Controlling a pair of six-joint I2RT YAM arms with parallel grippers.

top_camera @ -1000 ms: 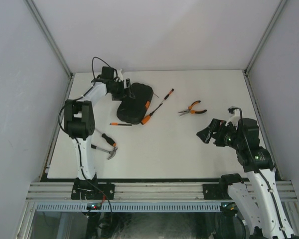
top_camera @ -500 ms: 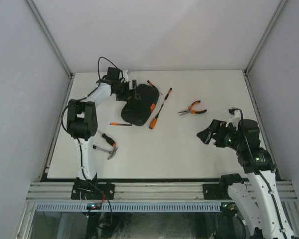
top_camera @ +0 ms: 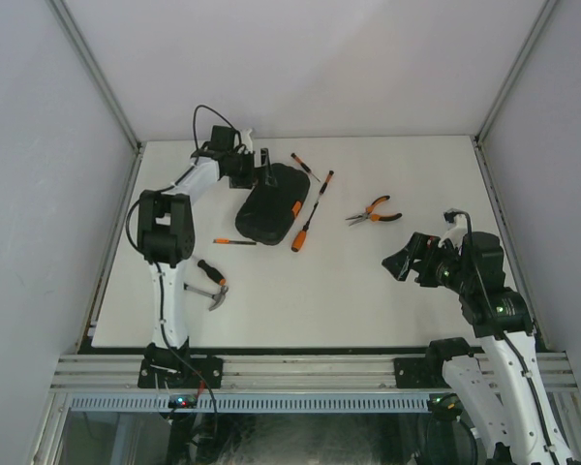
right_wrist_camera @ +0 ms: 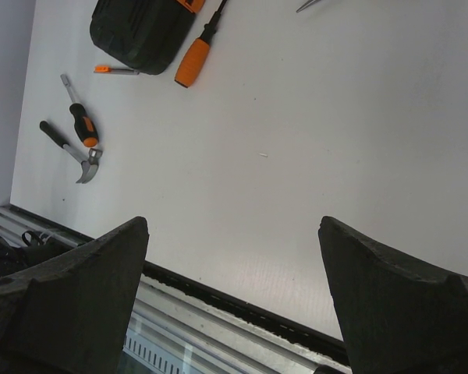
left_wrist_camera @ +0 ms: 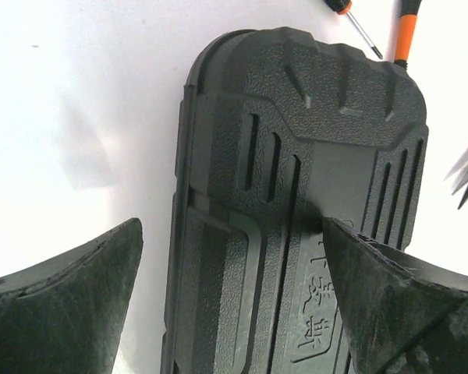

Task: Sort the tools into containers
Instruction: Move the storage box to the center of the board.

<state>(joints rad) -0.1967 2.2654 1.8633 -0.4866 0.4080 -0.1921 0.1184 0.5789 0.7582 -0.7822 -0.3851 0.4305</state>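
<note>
Top view: my left gripper (top_camera: pixel 257 167) hovers with its jaws wide apart at the far end of the closed black tool case (top_camera: pixel 268 201), far left on the table (top_camera: pixel 368 310). My right gripper (top_camera: pixel 404 260) hangs open at the near right, holding nothing. Around the one case lie four screwdrivers (top_camera: pixel 312 205), one hammer (top_camera: pixel 208 294) and one pair of pliers (top_camera: pixel 376 210).

Left wrist view: my fingers (left_wrist_camera: pixel 62 304) are spread, one over the case lid; I cannot tell if it touches.

Right wrist view: my open fingers (right_wrist_camera: pixel 70 296) frame the table.
</note>
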